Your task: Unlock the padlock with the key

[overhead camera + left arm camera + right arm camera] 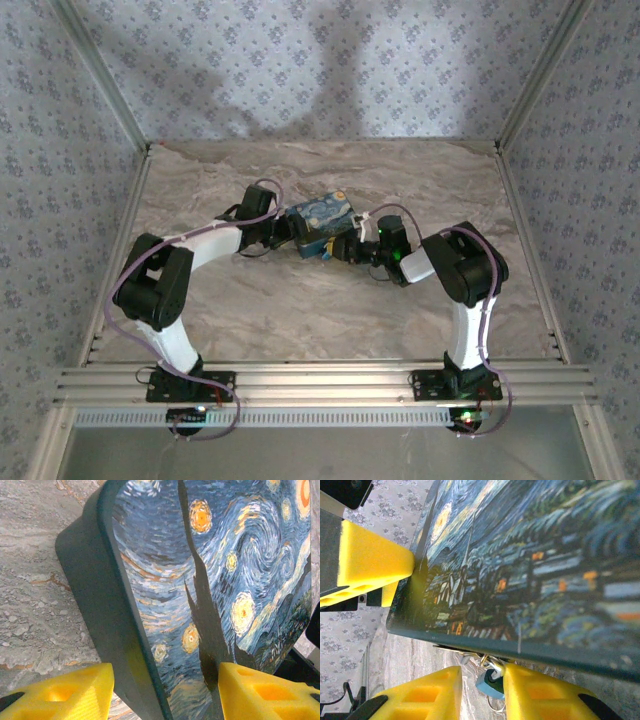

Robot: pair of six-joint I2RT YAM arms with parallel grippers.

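The starry-night box (322, 224) stands tilted at the middle of the table between both grippers. My left gripper (165, 672) is shut on the box (210, 580), one yellow finger (65, 692) against its dark side wall and the other on its painted face. The teal-blue padlock (492, 686) hangs under the box's lower edge (520, 647) among thin metal rings. My right gripper (482, 676) is open around it, and the padlock touches the inner side of the right-hand finger (535, 692). A small silvery piece (495, 668) sits at the padlock's top; whether it is the key or the shackle I cannot tell.
The marble-patterned table (320, 320) is ringed by an aluminium frame (320, 380) at the near edge and patterned walls at the back and sides. The left gripper's yellow finger (370, 560) presses the box's far end in the right wrist view.
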